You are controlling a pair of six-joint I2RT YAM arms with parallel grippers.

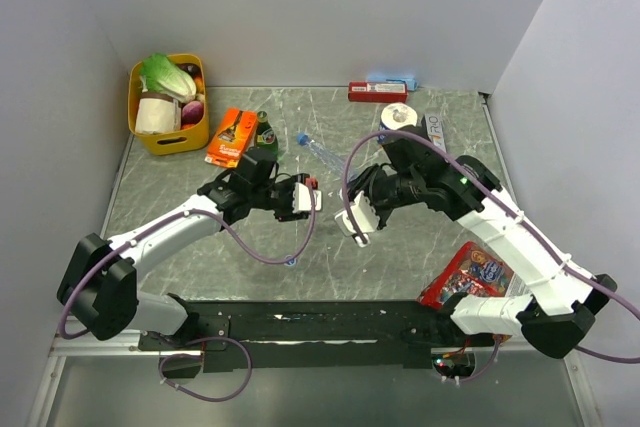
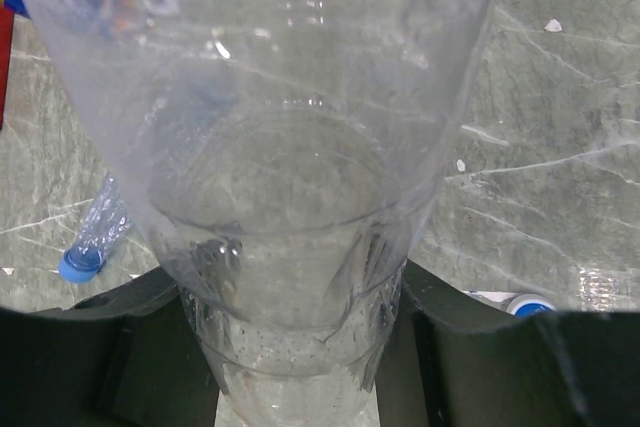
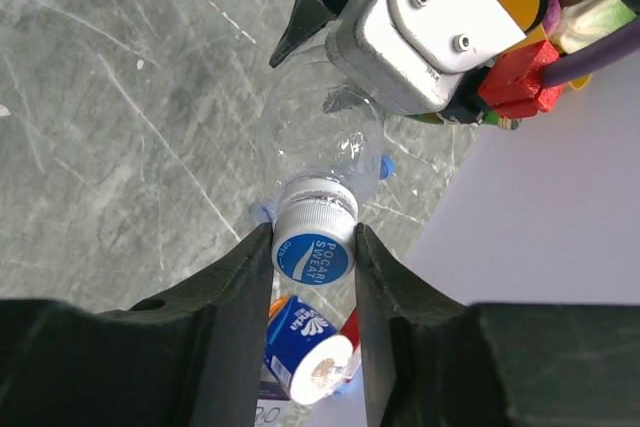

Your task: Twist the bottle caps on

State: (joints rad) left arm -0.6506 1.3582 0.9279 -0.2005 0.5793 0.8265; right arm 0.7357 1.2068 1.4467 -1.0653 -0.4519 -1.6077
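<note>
My left gripper (image 2: 300, 347) is shut on the body of a clear bottle (image 2: 290, 197), which it holds tilted above the table and which fills the left wrist view. My right gripper (image 3: 313, 247) faces the bottle's neck, its two fingers pressed against the sides of a bottle cap (image 3: 313, 237) with a blue top that sits on the neck. Seen from above, the two grippers (image 1: 305, 197) (image 1: 352, 222) meet mid-table. A second clear bottle (image 1: 320, 152) with a blue cap on it (image 2: 80, 265) lies on the table behind them. One loose blue cap (image 2: 528, 305) rests on the table.
A yellow basket (image 1: 168, 139) of vegetables stands at the back left, with an orange packet (image 1: 232, 137) and a dark green bottle (image 1: 266, 134) beside it. A red box (image 1: 377, 92) and a paper roll (image 1: 397, 115) sit at the back. A red snack bag (image 1: 470, 272) lies front right.
</note>
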